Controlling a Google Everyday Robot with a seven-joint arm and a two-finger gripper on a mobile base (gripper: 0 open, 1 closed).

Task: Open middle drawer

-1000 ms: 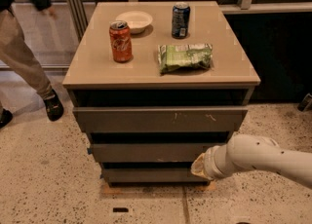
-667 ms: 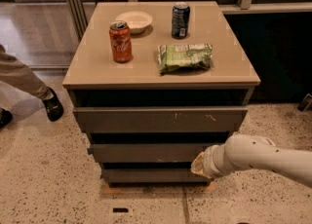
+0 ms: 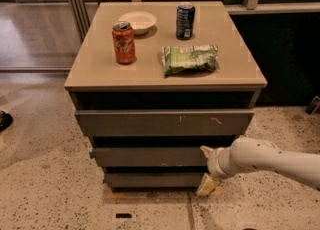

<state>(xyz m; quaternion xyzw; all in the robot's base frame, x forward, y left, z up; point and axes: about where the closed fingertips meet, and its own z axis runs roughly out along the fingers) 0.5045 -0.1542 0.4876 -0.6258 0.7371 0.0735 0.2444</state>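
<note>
Speckled stone floor surrounds the cabinet (image 3: 165, 81) you are working at, with a dark panel to its right and a metal railing behind it. On the cabinet's tan top you have a red soda can (image 3: 123, 42), a white bowl (image 3: 137, 22), a blue can (image 3: 185, 20) and a green snack bag (image 3: 190, 59), all well above the drawers. The middle drawer (image 3: 150, 156) is the second front down, set back under the scratched top drawer (image 3: 165, 123), with a blue tab (image 3: 92, 155) at its left end. Your gripper (image 3: 206, 168) comes in from the cabinet's right and sits at the front right corner. Its fingers are spread one above the other, the upper tip at the middle drawer's right end and the lower one beside the bottom drawer (image 3: 150, 179). Nothing lies between them and the drawer fronts. A dark shoe (image 3: 4, 120) shows well left of the cabinet.
</note>
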